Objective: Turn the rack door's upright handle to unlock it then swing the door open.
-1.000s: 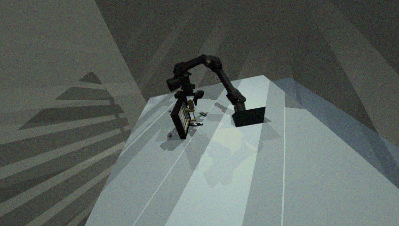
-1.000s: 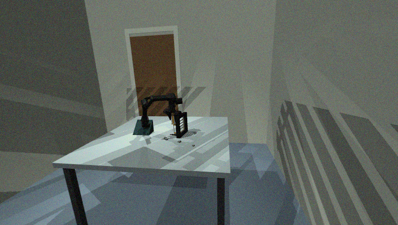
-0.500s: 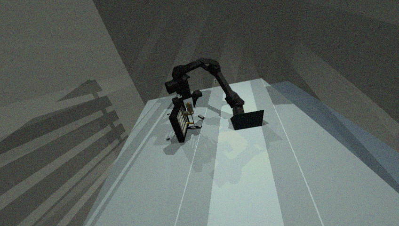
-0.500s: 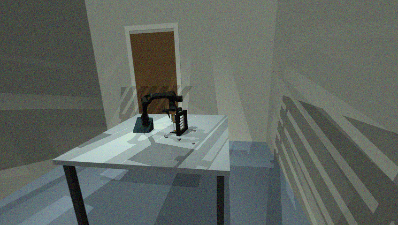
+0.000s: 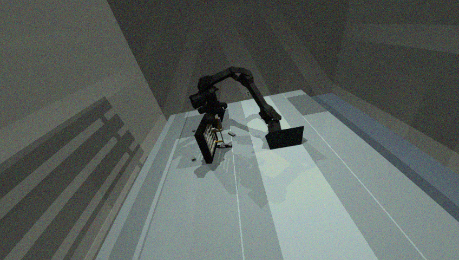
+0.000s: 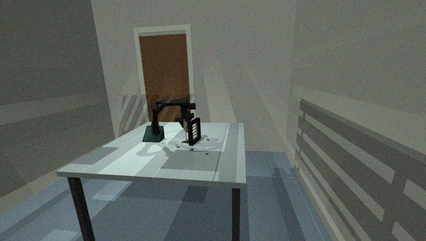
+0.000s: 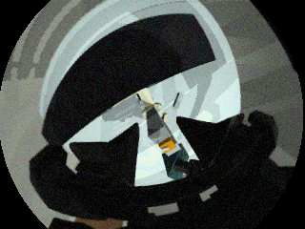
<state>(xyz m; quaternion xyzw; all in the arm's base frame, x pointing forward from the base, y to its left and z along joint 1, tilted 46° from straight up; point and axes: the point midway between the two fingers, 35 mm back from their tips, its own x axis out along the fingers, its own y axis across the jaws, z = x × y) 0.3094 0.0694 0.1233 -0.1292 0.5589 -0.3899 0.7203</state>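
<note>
High up, the top view peered steeply down over the bench (image 5: 209, 206); the exterior one stood back, facing the brown door (image 6: 164, 68). Both caught the arm (image 5: 222, 75) (image 6: 173, 103); the wrist one looked closely past the claw (image 7: 159, 138).

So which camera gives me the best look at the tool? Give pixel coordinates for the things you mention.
The wrist view: it shows the tool (image 5: 216, 117) (image 6: 185, 120) (image 7: 158, 122) up close, its two dark fingers standing apart. The top view shows it small and dark, partly merging with the black frame (image 5: 202, 146) (image 6: 190, 132); the exterior view shows it smaller still, beside that frame.
</note>
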